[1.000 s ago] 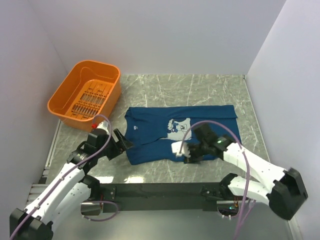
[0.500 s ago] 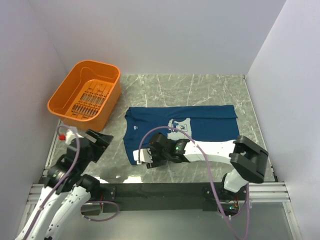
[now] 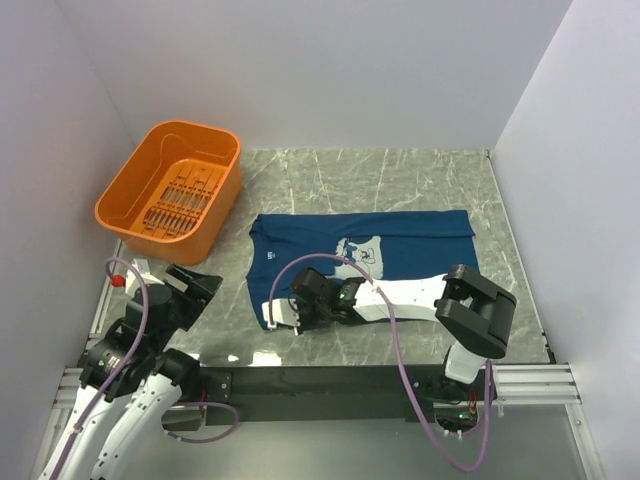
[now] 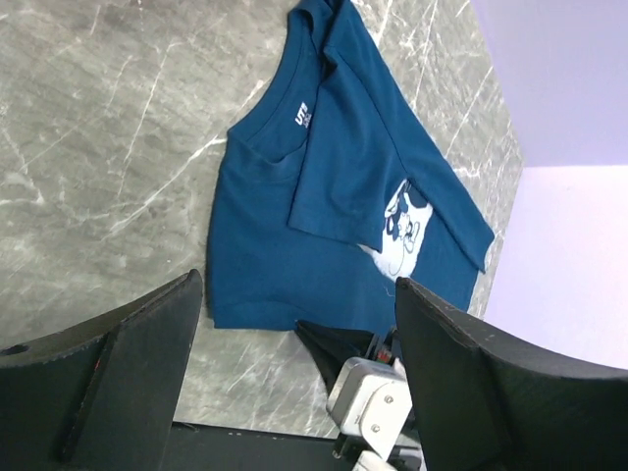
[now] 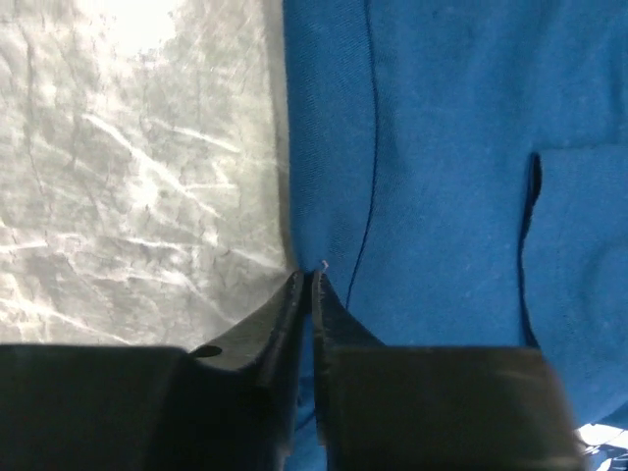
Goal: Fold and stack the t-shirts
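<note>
1. Where the right claw (image 5: 307, 278) sits, its jaws are clenched on the near edge of the navy t-shirt (image 3: 400, 245), toward its left end.
2. From there the shirt runs right and far, its long axis left-to-right on the surface (image 3: 400, 170).
3. The left claw (image 3: 200, 285), released, hangs apart to the left.

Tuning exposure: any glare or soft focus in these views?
Right wrist: blown-out glare on the marble table, right fingers near-black and soft. Left wrist: left fingers dark, soft-edged, t-shirt sharp. Top external: a few small bright reflections on the table's near edge, otherwise evenly lit.
</note>
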Available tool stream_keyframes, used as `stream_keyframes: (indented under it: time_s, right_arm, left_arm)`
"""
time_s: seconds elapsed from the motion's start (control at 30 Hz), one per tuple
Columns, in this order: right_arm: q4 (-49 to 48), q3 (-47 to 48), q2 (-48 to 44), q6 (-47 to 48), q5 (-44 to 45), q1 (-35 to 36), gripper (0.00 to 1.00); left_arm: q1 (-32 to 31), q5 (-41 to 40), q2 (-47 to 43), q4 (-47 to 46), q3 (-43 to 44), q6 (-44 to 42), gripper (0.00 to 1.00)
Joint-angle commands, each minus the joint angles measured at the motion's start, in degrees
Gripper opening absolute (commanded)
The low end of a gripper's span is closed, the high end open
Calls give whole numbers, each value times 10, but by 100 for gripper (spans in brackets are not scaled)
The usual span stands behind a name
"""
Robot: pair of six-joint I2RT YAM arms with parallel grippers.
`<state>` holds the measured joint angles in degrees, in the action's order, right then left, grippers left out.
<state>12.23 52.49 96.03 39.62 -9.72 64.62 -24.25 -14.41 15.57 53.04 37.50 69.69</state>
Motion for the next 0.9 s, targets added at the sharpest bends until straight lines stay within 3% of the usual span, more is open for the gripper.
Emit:
stream_keyframes:
  time_s: [0.0, 0.07, 0.23, 0.37, 0.47, 0.5, 0.6, 0.7, 0.73, 0.87]
  right_arm:
    - [20, 45, -8, -11, -19, -10, 6]
    - [49, 69, -28, -17, -57, -46, 0]
    - [90, 120, -37, -36, -147, -160, 0]
    - [90, 153, -1, -98, -157, -224, 0]
    - [73, 171, 34, -154, -110, -264, 13]
    - [74, 178, 45, -164, -99, -270, 33]
    - [69, 170, 33, -172, -94, -279, 49]
    - [73, 168, 6, -174, -106, -281, 52]
    - [79, 170, 0, -162, -112, -282, 52]
    - [139, 175, -36, -95, -219, -314, 52]
  left_arm:
    - [-2, 17, 0, -19, 2, -26, 84]
    - [-1, 26, -4, -23, 2, -39, 85]
    - [-2, 42, -22, -43, -12, -50, 85]
    - [-2, 61, -23, -69, -24, -54, 85]
    - [-1, 81, -9, -85, -32, -61, 85]
    - [-2, 95, -4, -89, -37, -66, 85]
    - [-2, 136, 21, -122, -53, -75, 85]
    - [-2, 201, 59, -192, -86, -102, 81]
    - [-2, 256, 83, -215, -97, -104, 78]
    - [-19, 330, 156, -348, -163, -83, 67]
